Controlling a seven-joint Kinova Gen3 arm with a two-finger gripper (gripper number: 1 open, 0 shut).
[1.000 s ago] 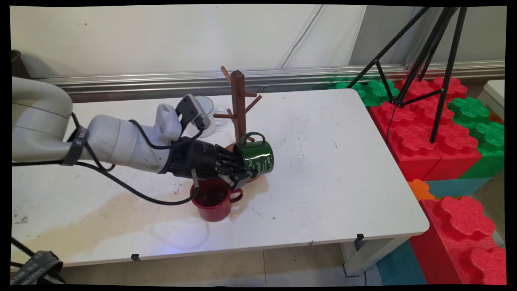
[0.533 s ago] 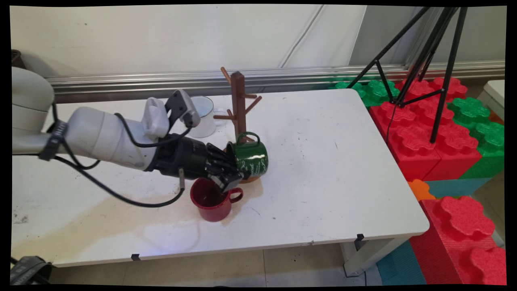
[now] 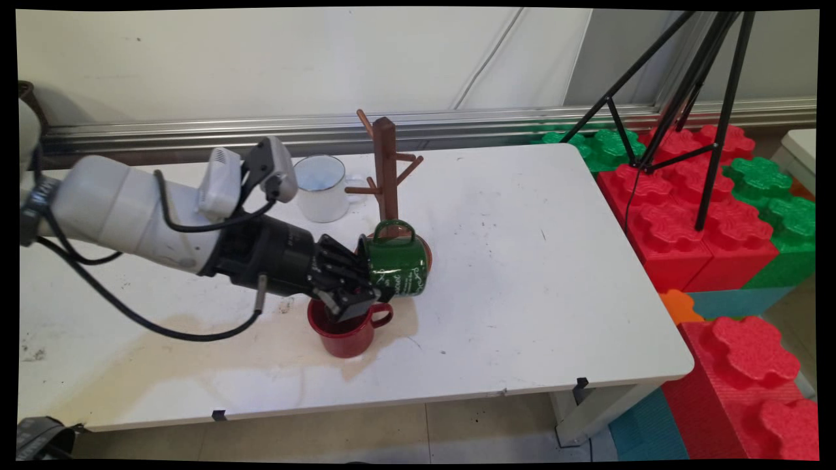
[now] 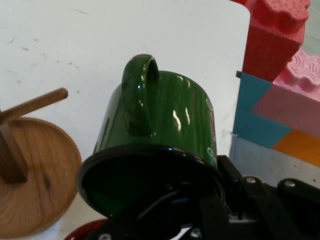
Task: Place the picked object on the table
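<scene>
From the left of the main view the white arm (image 3: 124,212) reaches toward the middle of the frame, black cables (image 3: 117,307) looping below it over the white table (image 3: 535,313). Above its wrist, toward the upper middle, a white mug (image 3: 321,189) stands upright on the table with its handle turned right, near the mug tree (image 3: 386,171), a brown wooden post with pegs on a round wooden base. At the frame's centre the gripper (image 3: 358,282) is clamped on the rim of a green mug (image 3: 394,262), one finger inside the mouth and the other outside the wall. The green mug is held on its side, mouth toward the gripper, bottom pointing right and handle up, in front of the tree's post and over its base; whether it touches the base cannot be told. In the hand view the green mug (image 4: 157,135) fills the middle, its dark rim at the gripper (image 4: 210,210), its handle toward the top of the frame, and the tree's base (image 4: 35,185) lies at lower left. Just below the gripper in the main view a red mug (image 3: 347,326) stands upright, handle to the right. At the right of the frame red and green foam blocks (image 3: 705,215) are stacked beside the table, with a black tripod (image 3: 692,85) standing on them.
</scene>
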